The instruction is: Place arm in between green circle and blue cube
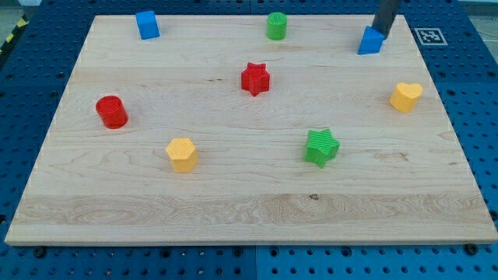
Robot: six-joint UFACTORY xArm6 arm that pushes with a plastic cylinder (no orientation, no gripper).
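Observation:
The green circle, a short green cylinder, stands near the board's top edge, a little right of centre. The blue cube stands near the top left. My rod comes down at the view's top right, and my tip touches or sits just behind a blue wedge-shaped block. The tip is well to the right of the green circle and far from the blue cube.
A red star sits near the centre. A red cylinder is at the left, a yellow hexagon lower left, a green star lower right, a yellow heart at the right. The wooden board lies on a blue pegboard.

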